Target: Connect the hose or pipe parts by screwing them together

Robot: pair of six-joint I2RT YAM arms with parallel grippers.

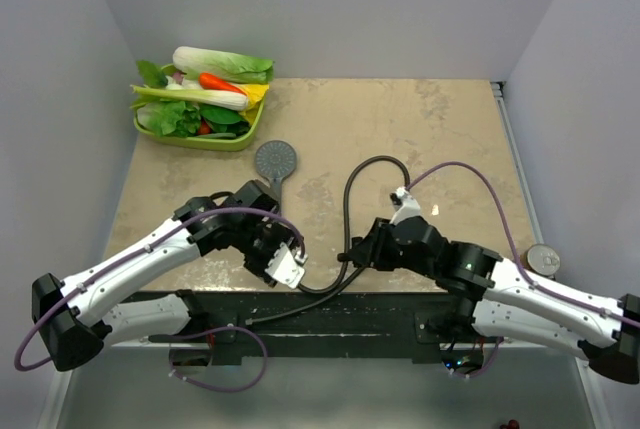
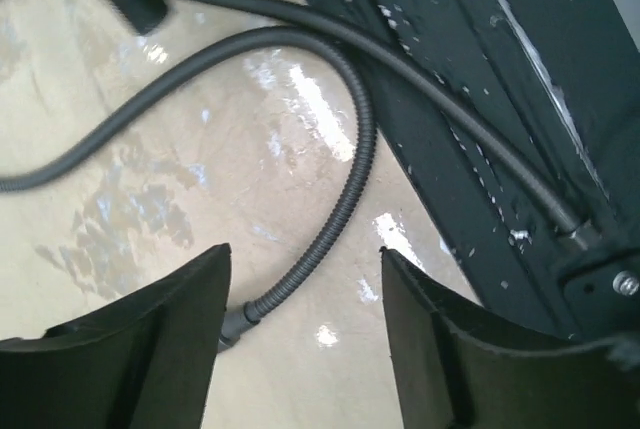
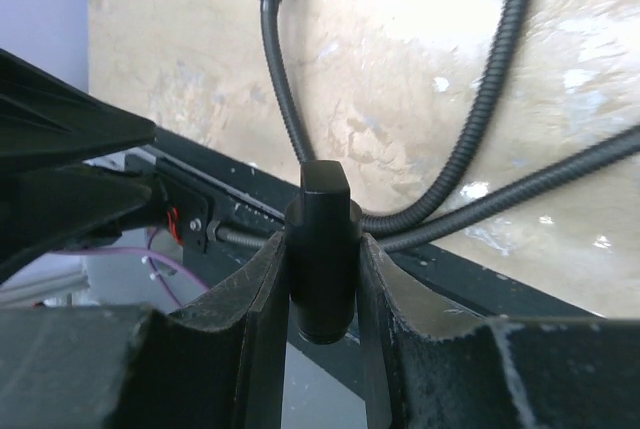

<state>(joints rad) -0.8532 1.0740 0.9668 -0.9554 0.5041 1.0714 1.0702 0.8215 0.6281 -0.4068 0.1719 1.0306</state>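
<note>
Two arms work over the beige marbled table (image 1: 450, 139), where a long dark ribbed flexible hose (image 1: 347, 199) loops across the near half. At the far left sits a green tray of toy vegetables (image 1: 200, 139), with the dark grey round-faced shower head (image 1: 275, 160) just in front of it. The left gripper (image 1: 291, 271) has its jaws apart, empty and well above the tabletop. The right gripper (image 1: 348, 252) is clamped on a stubby dark hose fitting (image 3: 322, 249).

Far-left corner of the beige marbled tabletop (image 1: 440, 129): lime-green tray (image 1: 240, 139) piled w/ veg. Napa cabbage (image 1: 225, 62) at the back, orange carrot (image 1: 218, 82) just in front, leafy greens (image 1: 170, 121) on the left. Small round silvery disc (image 1: 545, 259) by the right edge, well apart from the tray.
</note>
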